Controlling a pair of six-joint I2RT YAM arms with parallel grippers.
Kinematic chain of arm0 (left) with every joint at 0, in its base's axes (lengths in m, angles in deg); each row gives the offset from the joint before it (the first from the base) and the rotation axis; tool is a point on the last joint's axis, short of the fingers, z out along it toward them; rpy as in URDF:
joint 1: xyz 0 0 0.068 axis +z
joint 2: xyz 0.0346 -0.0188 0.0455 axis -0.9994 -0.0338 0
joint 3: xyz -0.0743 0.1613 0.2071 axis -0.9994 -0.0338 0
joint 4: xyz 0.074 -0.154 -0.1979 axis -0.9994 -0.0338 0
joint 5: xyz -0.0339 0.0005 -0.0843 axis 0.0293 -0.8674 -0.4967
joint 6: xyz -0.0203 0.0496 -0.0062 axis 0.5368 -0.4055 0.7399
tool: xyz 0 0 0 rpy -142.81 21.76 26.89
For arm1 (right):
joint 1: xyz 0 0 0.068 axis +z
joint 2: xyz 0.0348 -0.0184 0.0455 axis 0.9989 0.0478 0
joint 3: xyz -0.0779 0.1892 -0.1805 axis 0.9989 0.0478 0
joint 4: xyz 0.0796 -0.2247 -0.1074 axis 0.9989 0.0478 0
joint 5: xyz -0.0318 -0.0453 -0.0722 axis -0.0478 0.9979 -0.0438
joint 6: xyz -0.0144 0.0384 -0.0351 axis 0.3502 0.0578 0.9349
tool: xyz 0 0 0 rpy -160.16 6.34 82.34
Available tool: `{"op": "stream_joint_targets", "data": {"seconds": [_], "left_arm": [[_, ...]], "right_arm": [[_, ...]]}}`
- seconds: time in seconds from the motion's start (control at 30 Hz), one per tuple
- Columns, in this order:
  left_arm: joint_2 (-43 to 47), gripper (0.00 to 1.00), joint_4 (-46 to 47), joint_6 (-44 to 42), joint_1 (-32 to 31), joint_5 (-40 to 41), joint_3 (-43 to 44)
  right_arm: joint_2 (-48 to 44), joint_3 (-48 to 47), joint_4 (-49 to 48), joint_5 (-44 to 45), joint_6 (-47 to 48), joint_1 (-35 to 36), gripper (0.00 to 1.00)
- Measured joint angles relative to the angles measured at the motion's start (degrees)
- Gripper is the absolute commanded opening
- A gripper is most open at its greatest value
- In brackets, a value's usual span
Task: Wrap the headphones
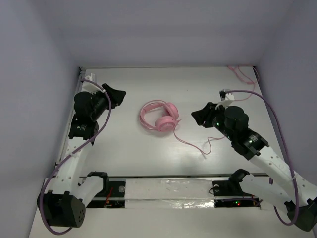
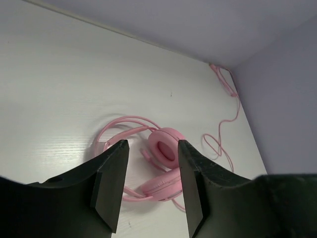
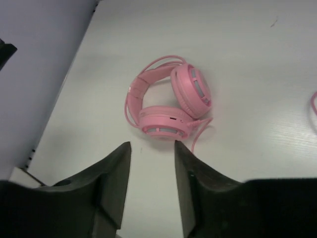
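Observation:
The pink headphones (image 1: 159,117) lie in the middle of the white table, cups together on the right and headband looped to the left. Their thin pink cable (image 1: 194,145) trails toward the near right and shows again at the back right corner (image 1: 240,75). My left gripper (image 1: 119,95) is open and empty, left of the headphones and apart from them. My right gripper (image 1: 195,115) is open and empty, just right of the cups. The left wrist view shows the headphones (image 2: 161,151) between the open fingers of the left gripper (image 2: 152,144). In the right wrist view they (image 3: 166,101) lie beyond the right gripper (image 3: 152,145).
Grey walls close the table at the back and both sides. A taped white strip (image 1: 168,191) runs along the near edge between the arm bases. Thick purple robot cables (image 1: 275,116) hang by each arm. The table's left edge (image 3: 59,106) shows in the right wrist view.

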Motion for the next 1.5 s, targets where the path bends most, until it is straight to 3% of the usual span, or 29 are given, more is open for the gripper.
{"op": "stream_joint_targets", "data": {"seconds": [0.07,0.1,0.13,0.17,0.2,0.27,0.47,0.63,0.73,0.77,0.83,0.87,0.9,0.97,1.07,1.27,1.5], "left_arm": [[0.0,0.34,0.0,0.4,0.0,0.6,-0.7],[0.1,0.3,0.0,0.7,0.0,1.0,-1.0],[0.2,0.23,-0.2,0.9,0.0,1.4,-1.4],[0.4,0.12,-0.4,0.9,0.0,2.1,-1.9],[0.9,0.07,-0.6,1.1,0.0,2.7,-2.4],[2.2,0.0,-2.3,0.5,0.0,5.1,-3.1],[4.5,0.0,-8.3,-1.9,-1.0,13.2,-3.1],[1.4,0.0,-13.2,-2.2,-10.3,26.7,-2.7],[-3.7,0.0,-15.8,-1.5,-21.0,36.6,-0.1],[-6.1,0.03,-16.3,-0.9,-24.3,39.1,1.0],[-9.1,0.2,-15.5,0.5,-26.8,41.2,1.3],[-9.8,0.37,-15.3,1.0,-27.0,41.7,0.6],[-10.1,0.44,-14.9,1.6,-27.0,42.1,-0.4],[-10.1,0.58,-14.8,2.9,-26.9,42.3,-2.4],[-11.3,0.68,-13.7,3.9,-26.9,41.4,-4.1],[-22.0,0.71,-8.3,3.8,-26.9,39.3,-3.0],[-40.7,0.68,-5.9,1.2,-25.9,38.5,8.0]], "right_arm": [[-0.3,0.0,0.3,0.7,0.1,0.0,0.52],[-0.4,0.0,0.3,0.9,0.4,0.0,0.45],[-0.5,0.0,0.3,1.1,0.6,0.0,0.32],[-0.6,0.0,0.3,1.1,0.7,0.0,0.06],[-0.6,0.0,0.3,1.1,1.0,0.0,0.0],[-0.7,0.0,0.1,1.1,0.8,0.0,0.0],[-0.3,0.0,-0.6,0.1,0.8,0.0,0.0],[1.2,0.0,-1.7,-0.4,0.8,0.0,0.0],[1.3,0.0,-2.1,-0.3,0.5,0.0,0.11],[1.3,0.0,-2.3,-0.3,0.5,0.0,0.34],[1.2,0.0,-2.6,-0.4,0.2,0.0,0.5],[1.1,0.0,-2.9,-0.4,0.2,0.0,0.57],[0.9,0.1,-3.1,-0.4,0.1,0.0,0.6],[0.3,0.7,-3.5,-0.5,0.1,0.0,0.61],[-0.2,1.3,-4.0,-1.2,0.1,0.0,0.61],[1.3,2.9,-5.1,-3.6,-0.1,0.0,0.7],[2.1,4.3,-5.6,-5.4,-0.3,0.0,0.72]]}}
